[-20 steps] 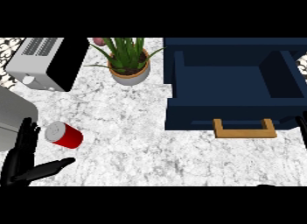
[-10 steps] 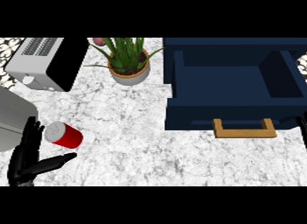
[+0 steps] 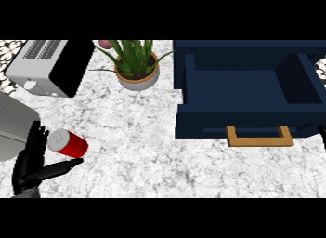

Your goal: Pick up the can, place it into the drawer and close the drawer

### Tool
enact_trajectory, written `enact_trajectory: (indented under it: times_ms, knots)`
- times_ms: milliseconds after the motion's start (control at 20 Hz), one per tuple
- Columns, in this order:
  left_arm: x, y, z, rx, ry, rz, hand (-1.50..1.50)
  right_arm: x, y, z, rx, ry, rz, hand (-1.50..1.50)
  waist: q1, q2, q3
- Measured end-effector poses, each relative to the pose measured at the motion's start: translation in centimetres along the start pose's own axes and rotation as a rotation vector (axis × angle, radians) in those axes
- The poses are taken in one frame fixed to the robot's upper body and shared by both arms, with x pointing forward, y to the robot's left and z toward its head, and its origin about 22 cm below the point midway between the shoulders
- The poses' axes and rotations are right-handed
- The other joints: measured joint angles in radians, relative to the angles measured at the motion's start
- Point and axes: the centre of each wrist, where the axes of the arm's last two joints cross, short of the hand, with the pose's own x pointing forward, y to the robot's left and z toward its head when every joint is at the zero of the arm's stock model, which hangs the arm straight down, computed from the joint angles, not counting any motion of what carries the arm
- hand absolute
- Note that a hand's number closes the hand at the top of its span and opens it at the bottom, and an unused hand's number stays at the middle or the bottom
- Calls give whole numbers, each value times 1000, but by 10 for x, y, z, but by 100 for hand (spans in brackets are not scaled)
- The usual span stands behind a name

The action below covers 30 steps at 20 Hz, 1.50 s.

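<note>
light: bright, even | shadows: faint | glare: none | blur: none

The left hand (image 3: 31,160) now sits a little farther right and farther from the near edge than a second ago, closing in on the can (image 3: 67,143). Its straight fingers (image 3: 35,142), which earlier stood just left of the can with a sliver of counter between, now touch the can's grey top end. The thumb (image 3: 59,168), spread out to the right, now lies just near of the red side of the can instead of well below it. The forearm shows more at the lower left corner than before. The can itself lies in the same place, tilted as before.
</note>
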Motion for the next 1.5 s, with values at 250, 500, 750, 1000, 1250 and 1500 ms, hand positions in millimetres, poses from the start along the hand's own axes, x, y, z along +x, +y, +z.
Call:
enact_trajectory:
  times_ms: [250, 500, 750, 1000, 1250, 1500]
  knots:
    - [0, -6, -10, -8, -1, 12, -150, 0, -7, 0, -7, 2, -4, -150, -1, 0, 0]
    - [-2, -23, -16, -19, 5, 19, -150, 2, -12, 2, -7, 1, -16, -150, -2, 0, 0]
    - [-2, -36, -25, -44, -10, 19, -150, 4, -6, 2, -3, 0, -13, -150, -2, 1, 0]
    - [-4, -42, -34, -68, -26, 37, 150, 3, -1, 7, 4, -3, -19, -150, -3, 1, 0]
    - [5, -52, -40, -98, -45, 73, 150, 10, -14, 5, -9, -5, -22, -150, -2, 0, 0]
    - [11, -60, -41, -126, -54, 111, 150, 11, -13, 9, -6, -6, -24, -150, -1, 0, 0]
